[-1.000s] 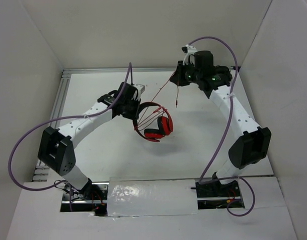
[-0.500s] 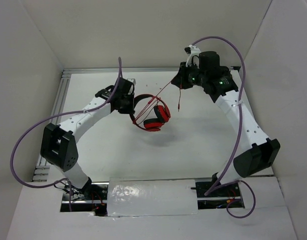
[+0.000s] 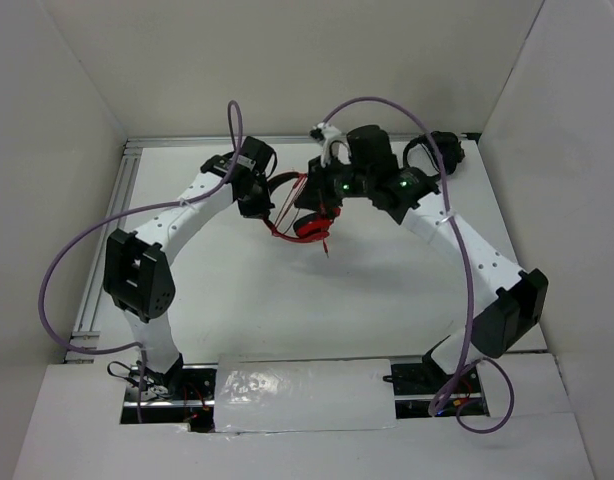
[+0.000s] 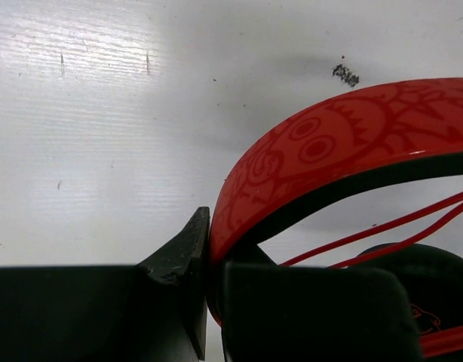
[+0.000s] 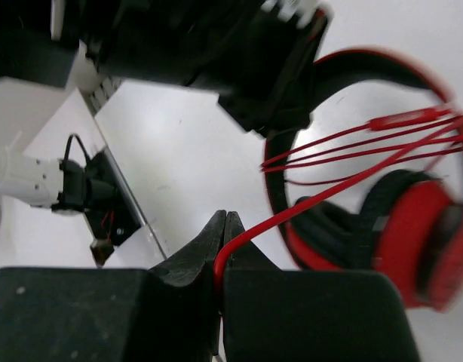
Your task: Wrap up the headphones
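Mid-wrap: headphones point(image 3: 309, 226) held over the far middle of the desk point(image 3: 287, 300), both arms closed in on them.

Left end effector point(image 4: 209, 249) is clenched on the red headband near its middle. Right end effector point(image 5: 222, 226) is pinched shut on the thin cable point(image 5: 292, 215), and several strands cross the band's arch. To do this turn well, I judge: hold the band steady and lead the cable round under light tension, so the new loop lies beside the others, neither slack nor yanked. From above, the right gripper covers part of the headphones. Loop count unclear, one earcup blurred, cable's free end hard to trace. Cannot tell whether anything touches the desk.
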Controlling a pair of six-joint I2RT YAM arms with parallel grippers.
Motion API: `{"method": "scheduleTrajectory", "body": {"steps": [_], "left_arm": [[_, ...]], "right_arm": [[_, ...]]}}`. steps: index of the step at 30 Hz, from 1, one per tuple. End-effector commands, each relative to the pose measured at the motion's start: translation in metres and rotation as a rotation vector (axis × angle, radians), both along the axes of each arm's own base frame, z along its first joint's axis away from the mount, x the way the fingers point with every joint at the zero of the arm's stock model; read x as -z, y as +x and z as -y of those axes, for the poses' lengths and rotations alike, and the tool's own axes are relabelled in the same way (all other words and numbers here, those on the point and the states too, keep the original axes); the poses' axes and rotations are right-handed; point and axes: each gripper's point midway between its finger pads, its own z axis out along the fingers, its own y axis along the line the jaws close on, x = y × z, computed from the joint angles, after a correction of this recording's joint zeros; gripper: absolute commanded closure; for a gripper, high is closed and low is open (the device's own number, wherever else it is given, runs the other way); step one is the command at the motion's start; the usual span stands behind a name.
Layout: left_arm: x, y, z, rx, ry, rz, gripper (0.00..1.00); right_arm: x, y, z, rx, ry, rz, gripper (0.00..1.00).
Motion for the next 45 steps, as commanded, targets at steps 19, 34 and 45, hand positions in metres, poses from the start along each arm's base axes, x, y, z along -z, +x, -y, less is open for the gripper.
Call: {"method": "scheduleTrajectory", "body": {"steps": [19, 34, 45], "left_arm": [[-0.085, 0.012, 0.027, -0.061, -0.403, 0.119, 1.0], [-0.15, -0.015, 0.041, 0.217, -0.662, 0.253, 1.0], [-0.202, -0.041, 0.042, 0.411, -0.761, 0.373, 1.0]], "right_arm": [[0.109, -0.023, -0.079, 0.298, -0.091, 0.234, 0.82], [0.09, -0.049, -0.065, 0.336, 0.298, 0.395, 0.81], [0.081, -0.064, -0.029, 0.318, 0.502, 0.386, 1.0]]}}
